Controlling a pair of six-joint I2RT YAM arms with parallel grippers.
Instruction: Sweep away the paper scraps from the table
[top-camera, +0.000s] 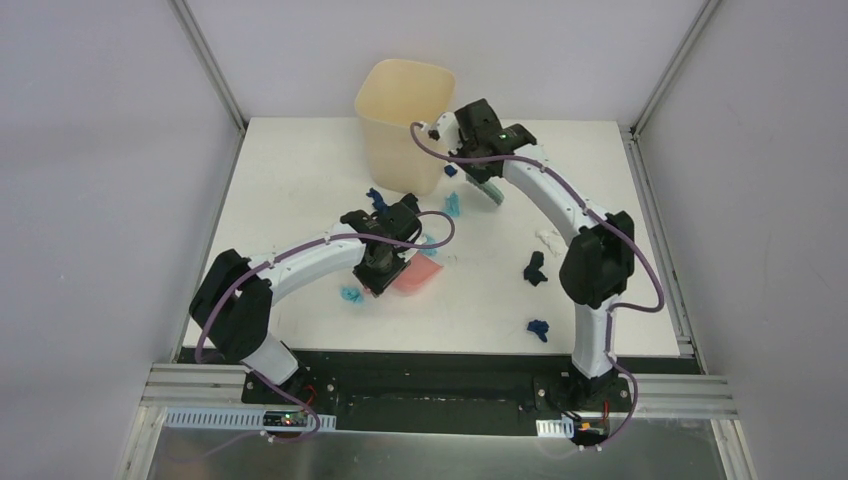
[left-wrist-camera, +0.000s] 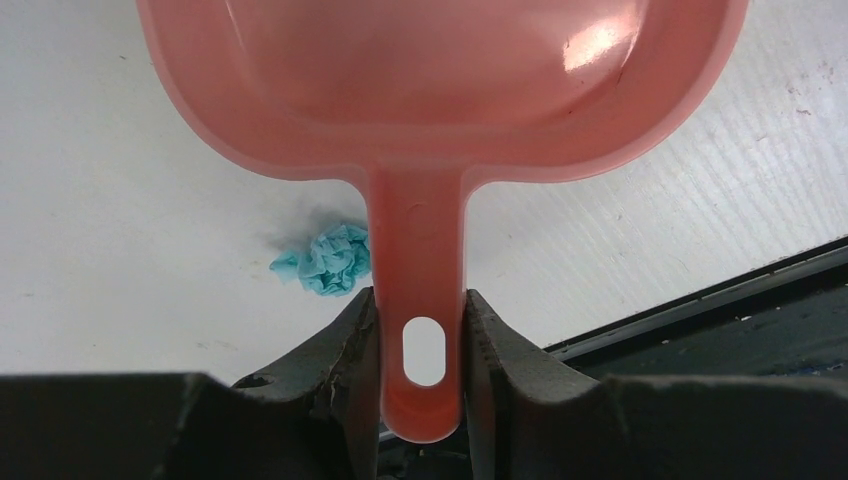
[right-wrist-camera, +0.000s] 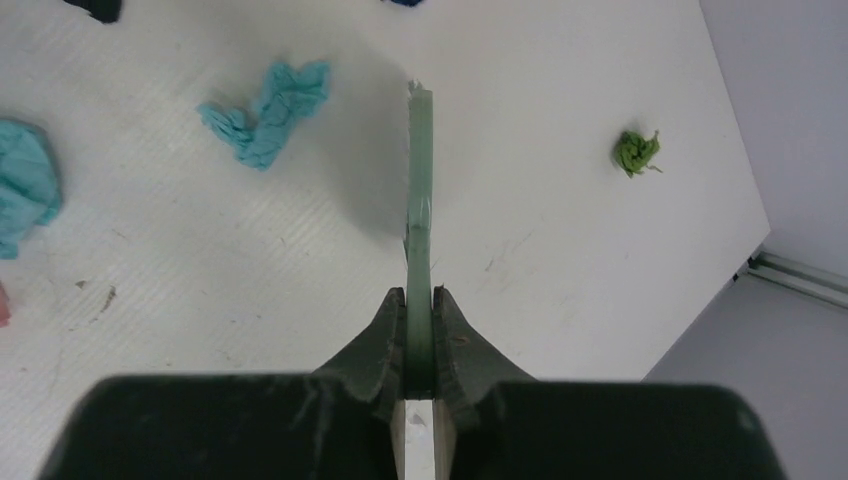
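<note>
Left gripper (left-wrist-camera: 421, 305) clamps the pink dustpan (left-wrist-camera: 440, 80) by its handle mid-frame, pan apparently bare. Right gripper (right-wrist-camera: 420, 300) pinches the green brush (right-wrist-camera: 420, 170) beside the cream bin (top-camera: 400, 110). Paper scraps (top-camera: 536, 268) dot the table (top-camera: 300, 180), centre and right.

Scattered paper scraps (top-camera: 536, 268) lie on the table (top-camera: 300, 200) beside a cream bin (top-camera: 400, 120).

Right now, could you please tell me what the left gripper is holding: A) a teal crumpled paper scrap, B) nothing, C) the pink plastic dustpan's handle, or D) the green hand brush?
C: the left gripper is shut on the handle of the pink plastic dustpan, while the teal paper scrap lies on the white table beside it.
</note>
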